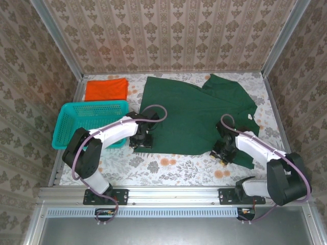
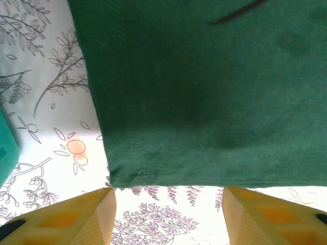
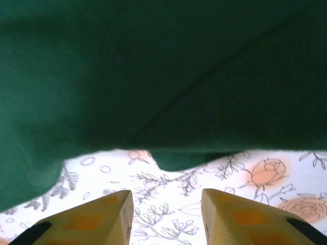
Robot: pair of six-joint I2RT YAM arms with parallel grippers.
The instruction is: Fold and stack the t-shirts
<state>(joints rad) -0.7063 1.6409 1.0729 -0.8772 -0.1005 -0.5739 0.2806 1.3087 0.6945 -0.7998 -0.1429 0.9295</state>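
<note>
Patterned wallpaper [image 1: 168, 35] closes in three sides of a table [image 1: 168, 168] covered in a floral cloth, seen from above with my two arms at 6 o'clock. At 10 o'clock, by the far wall, the orange t-shirt [image 1: 106, 89] lies as a flat, neat rectangle. Just nearer, at 9 o'clock, sits a teal mesh basket [image 1: 89, 122]. My left gripper [image 1: 140, 141] is low over the table at the 7 o'clock corner of the green t-shirt [image 1: 196, 115]. From the wrist, its yellow fingers [image 2: 97, 214] stand apart with bare cloth-covered table between them, and the shirt's near side edge lies just ahead, not yet touched. The green shirt is spread flat from the centre out toward 2 o'clock, a sleeve reaching to 1 o'clock. My right gripper [image 1: 223, 152] is at the shirt's 5 o'clock corner, its fingers [image 3: 225, 214] also apart and holding nothing, and the edge just ahead is slightly wavy there. I judge this shirt light, soft and limp: it will sag and drag rather than keep its shape. The near hem corner and the near side by the sleeve look like the places to pinch, taking both layers together so the fold carries evenly.
</note>
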